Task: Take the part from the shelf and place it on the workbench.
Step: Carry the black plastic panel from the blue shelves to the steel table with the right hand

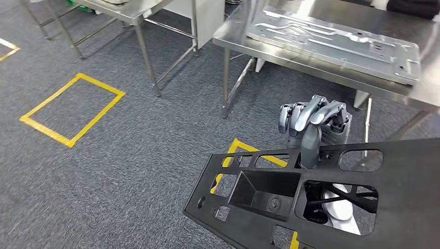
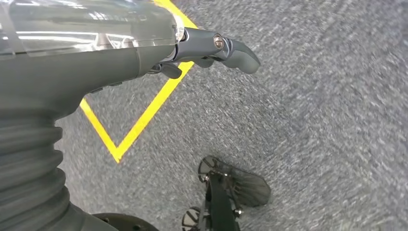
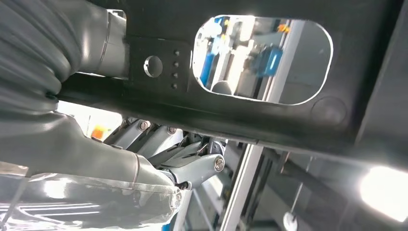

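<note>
Already the part [image 1: 332, 197], a flat black panel with cut-out windows and a sunken pocket, is off the shelf and riding low in front of the robot, tilted a little, over the grey carpet [image 1: 129, 155]. The right hand [image 1: 311, 124] is gripping it along the far edge: its fingers are curling over the top of the rim while the thumb is reaching up through one of the openings. In the right wrist view the same hand [image 3: 178, 159] is sitting under the panel's dark underside [image 3: 269, 115], fingers folded against it. The left hand [image 2: 211, 48] is hanging beside the body, pointing at the carpet and a yellow floor line [image 2: 139, 120]; it is carrying nothing, and its fingers are only loosely bent, though how far apart they are standing I cannot tell for sure.

So the picking half looks done; the carrying and the setting-down are left. The part is not yet over the bench [image 1: 436, 83], which is standing just ahead, beyond the hand.

As for what is holding what: the pocket in the part is carrying nothing. Farther off, the bench is already bearing a large silver plate [image 1: 337, 44], taking up much of its top, so free room for the panel looks tight, by my judgement.
</note>
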Controlling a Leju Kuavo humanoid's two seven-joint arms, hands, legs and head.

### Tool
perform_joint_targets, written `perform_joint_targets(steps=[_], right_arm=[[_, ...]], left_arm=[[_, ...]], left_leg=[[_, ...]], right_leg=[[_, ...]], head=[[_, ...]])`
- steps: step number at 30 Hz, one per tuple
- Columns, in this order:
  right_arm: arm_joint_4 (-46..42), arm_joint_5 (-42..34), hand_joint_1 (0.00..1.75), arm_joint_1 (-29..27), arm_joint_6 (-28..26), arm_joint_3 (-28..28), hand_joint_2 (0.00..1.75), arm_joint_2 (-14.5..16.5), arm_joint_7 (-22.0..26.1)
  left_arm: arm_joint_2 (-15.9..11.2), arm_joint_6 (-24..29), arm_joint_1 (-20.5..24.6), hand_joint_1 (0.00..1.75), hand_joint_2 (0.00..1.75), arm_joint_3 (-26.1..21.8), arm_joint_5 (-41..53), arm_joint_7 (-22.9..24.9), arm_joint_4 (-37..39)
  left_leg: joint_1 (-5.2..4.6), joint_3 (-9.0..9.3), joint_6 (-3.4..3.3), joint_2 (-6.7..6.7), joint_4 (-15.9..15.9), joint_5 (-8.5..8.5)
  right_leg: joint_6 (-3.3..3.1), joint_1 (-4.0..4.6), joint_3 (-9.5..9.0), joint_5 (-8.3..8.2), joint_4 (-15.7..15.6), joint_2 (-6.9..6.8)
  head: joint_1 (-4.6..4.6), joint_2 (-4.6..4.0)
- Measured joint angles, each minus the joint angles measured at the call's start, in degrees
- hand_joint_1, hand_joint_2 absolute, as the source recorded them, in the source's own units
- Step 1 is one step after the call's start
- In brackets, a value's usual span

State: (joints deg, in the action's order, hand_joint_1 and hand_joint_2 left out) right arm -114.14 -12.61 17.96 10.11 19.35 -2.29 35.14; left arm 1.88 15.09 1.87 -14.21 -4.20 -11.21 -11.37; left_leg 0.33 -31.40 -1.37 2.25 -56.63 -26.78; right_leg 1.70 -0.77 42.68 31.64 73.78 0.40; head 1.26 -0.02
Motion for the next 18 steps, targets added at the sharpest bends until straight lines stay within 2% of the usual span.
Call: perform_joint_targets(steps=[1, 2, 4, 5, 6, 7, 8, 10, 12, 13, 14, 15, 16, 17, 18], right_arm=[[0.0, 0.1, 1.75, 0.0, 0.0, 0.0, 1.75, 0.0, 0.0], [0.0, 0.1, 1.75, 0.0, 0.0, 0.0, 1.75, 0.0, 0.0], [0.0, 0.2, 1.75, 0.1, 0.0, 0.0, 1.75, 0.0, 0.1], [0.0, 0.2, 1.75, 0.1, 0.0, 0.0, 1.75, 0.0, 0.1], [0.0, 0.2, 1.75, 0.1, 0.0, 0.0, 1.75, 0.0, 0.1], [0.0, 0.2, 1.75, 0.2, 0.0, 0.0, 1.75, 0.1, 0.2], [0.0, 0.2, 1.75, 0.2, 0.0, 0.0, 1.75, 0.1, 0.2], [0.1, 0.2, 1.75, 0.4, 0.0, 0.0, 1.75, 0.2, 0.3], [0.3, 0.2, 1.75, 0.6, 0.1, 0.0, 1.75, 0.4, 0.4], [0.4, 0.2, 1.75, 0.6, 0.1, 0.0, 1.75, 0.5, 0.4], [0.5, 0.2, 1.75, 0.6, 0.1, 0.0, 1.75, 0.6, 0.4], [0.6, 0.2, 1.75, 0.6, 0.1, 0.0, 1.75, 0.6, 0.4], [0.7, 0.2, 1.75, 0.6, 0.1, 0.0, 1.75, 0.6, 0.4], [0.8, 0.1, 1.75, 0.7, 0.1, 0.0, 1.75, 0.6, 0.5], [0.8, 0.1, 1.75, 0.8, 0.0, 0.0, 1.75, 0.7, 0.5]], left_arm=[[0.0, 0.0, 0.1, 0.0, 1.75, 0.0, 0.0, 0.0, 0.0], [0.0, 0.0, 0.2, 0.0, 1.75, 0.0, 0.1, 0.0, 0.0], [0.0, -0.1, 0.3, 0.0, 1.75, 0.0, 0.1, 0.0, 0.0], [0.0, -0.1, 0.3, 0.0, 1.75, 0.0, 0.1, 0.0, 0.0], [0.0, -0.1, 0.4, 0.0, 1.75, 0.0, 0.1, -0.1, 0.0], [0.0, -0.1, 0.4, 0.0, 1.75, 0.0, 0.1, -0.1, 0.0], [0.0, -0.1, 0.5, 0.0, 1.75, 0.0, 0.1, -0.2, 0.0], [0.0, 0.0, 0.6, 0.0, 1.75, 0.0, 0.1, -0.3, 0.0], [-0.1, 0.0, 0.5, 0.0, 1.75, 0.0, 0.1, -0.3, 0.0], [-0.1, 0.0, 0.4, 0.0, 1.75, 0.0, 0.1, -0.3, 0.0], [-0.1, 0.1, 0.3, 0.0, 1.75, 0.0, 0.1, -0.2, 0.0], [-0.1, 0.1, 0.3, 0.0, 1.75, 0.0, 0.1, -0.2, 0.0], [-0.1, 0.1, 0.2, 0.0, 1.75, 0.0, 0.1, -0.2, 0.0], [-0.1, 0.1, 0.2, 0.0, 1.75, 0.0, 0.1, -0.2, 0.0], [-0.2, 0.1, 0.2, 0.0, 1.75, 0.0, 0.1, -0.2, 0.0]], left_leg=[[-0.01, 0.07, 0.1, 0.76, 0.0, -0.12], [-0.04, 0.21, 0.26, 1.43, -0.1, -0.28], [-0.31, 0.49, 0.8, 2.58, -0.3, -0.69], [-0.43, 0.65, 1.11, 3.08, -0.4, -0.87], [-0.51, 0.8, 1.42, 3.64, -0.4, -1.01], [-0.49, 1.0, 1.7, 4.2, -0.3, -1.11], [-0.36, 1.14, 2.03, 4.18, -0.5, -1.37], [-0.05, 0.32, 2.61, 2.04, -2.9, -3.24], [0.18, -2.91, 2.98, -0.8, -10.0, -6.98], [0.23, -4.83, 3.09, -1.37, -13.9, -8.51], [0.24, -6.23, 3.15, -1.61, -16.6, -9.12], [0.25, -6.66, 3.13, -1.71, -17.0, -8.5], [0.27, -5.99, 3.03, -1.87, -15.1, -6.74], [0.34, -4.44, 2.9, -2.55, -11.4, -4.35], [0.44, -2.72, 2.67, -4.01, -7.3, -2.42]], right_leg=[[0.03, -0.05, -1.58, -1.69, -2.9, -0.45], [-0.04, -0.03, -3.98, -3.57, -7.2, -1.49], [-0.54, 0.3, -7.78, -5.73, -14.2, -3.86], [-0.84, 0.5, -8.48, -5.9, -15.6, -4.44], [-1.14, 0.68, -8.46, -5.77, -15.7, -4.23], [-1.41, 0.69, -8.41, -5.84, -15.8, -3.47], [-1.7, 0.57, -8.47, -5.95, -16.0, -2.82], [-2.35, 0.21, -8.64, -6.25, -16.4, -1.62], [-2.76, 0.12, -8.65, -6.38, -16.5, -0.35], [-2.84, 0.17, -8.62, -6.4, -16.5, 0.41], [-2.87, 0.22, -8.62, -6.4, -16.4, 1.21], [-2.86, 0.24, -8.65, -6.4, -16.4, 2.03], [-2.83, 0.24, -8.71, -6.39, -16.3, 2.85], [-2.75, 0.23, -8.77, -6.37, -16.2, 3.61], [-2.58, 0.27, -8.74, -6.35, -16.1, 4.33]], head=[[0.0, 0.0], [0.0, 0.0], [0.01, 0.0], [0.01, 0.0], [0.01, 0.0], [0.01, 0.0], [0.01, 0.0], [0.01, 0.0], [0.01, 0.0], [0.01, 0.0], [0.01, 0.0], [0.01, 0.0], [0.01, 0.0], [0.01, 0.0], [0.01, 0.0]])
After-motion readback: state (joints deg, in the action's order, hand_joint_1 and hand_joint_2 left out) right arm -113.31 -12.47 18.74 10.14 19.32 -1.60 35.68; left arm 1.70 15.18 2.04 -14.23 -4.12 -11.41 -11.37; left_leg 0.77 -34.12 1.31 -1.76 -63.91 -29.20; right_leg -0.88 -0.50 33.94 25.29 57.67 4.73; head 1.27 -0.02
